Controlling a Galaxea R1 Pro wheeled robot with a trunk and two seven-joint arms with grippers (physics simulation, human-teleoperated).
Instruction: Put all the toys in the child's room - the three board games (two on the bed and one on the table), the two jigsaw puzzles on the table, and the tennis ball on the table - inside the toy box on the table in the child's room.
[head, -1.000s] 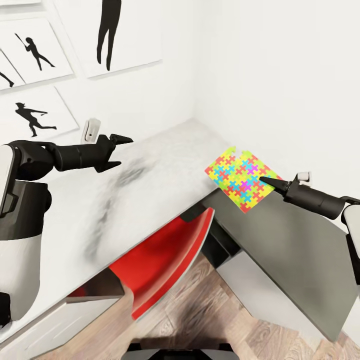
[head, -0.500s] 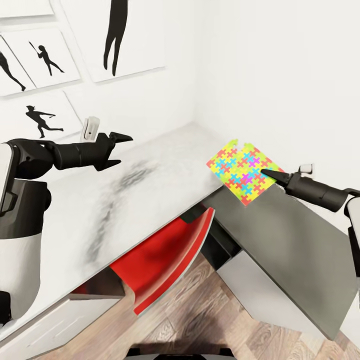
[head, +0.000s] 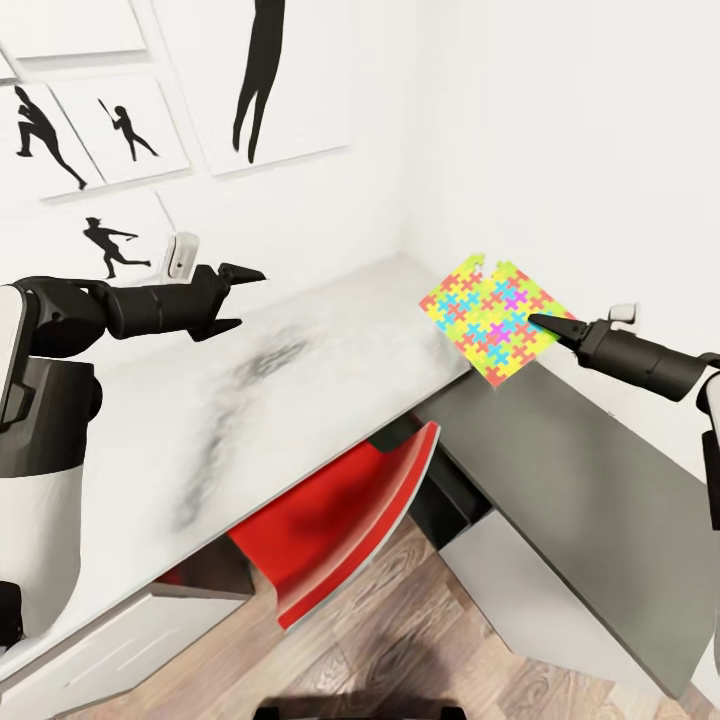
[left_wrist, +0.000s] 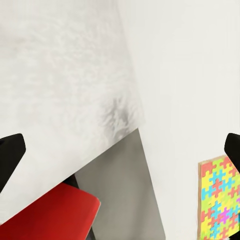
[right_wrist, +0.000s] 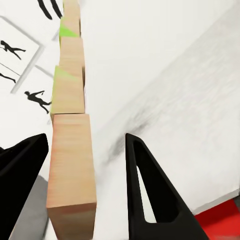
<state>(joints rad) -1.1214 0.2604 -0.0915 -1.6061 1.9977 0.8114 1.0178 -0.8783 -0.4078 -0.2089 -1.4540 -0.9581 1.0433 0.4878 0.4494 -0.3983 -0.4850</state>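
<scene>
Above the white marbled tabletop (head: 300, 380), I keep my right end effector (head: 545, 325) pinched on the bright multicoloured flat jigsaw puzzle (head: 488, 315) — tilted, carried slowly — while my left end effector (head: 245, 295) hangs spread and empty.

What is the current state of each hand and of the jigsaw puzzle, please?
Left hand: open, empty, above the white table.
Right hand: shut on the jigsaw puzzle.
Jigsaw puzzle: lifted off the table, tilted, held by one edge.

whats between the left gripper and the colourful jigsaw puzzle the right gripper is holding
In the head view, just bare white marbled tabletop lies between the open left gripper and the multicoloured flat jigsaw puzzle held by the right gripper.
</scene>
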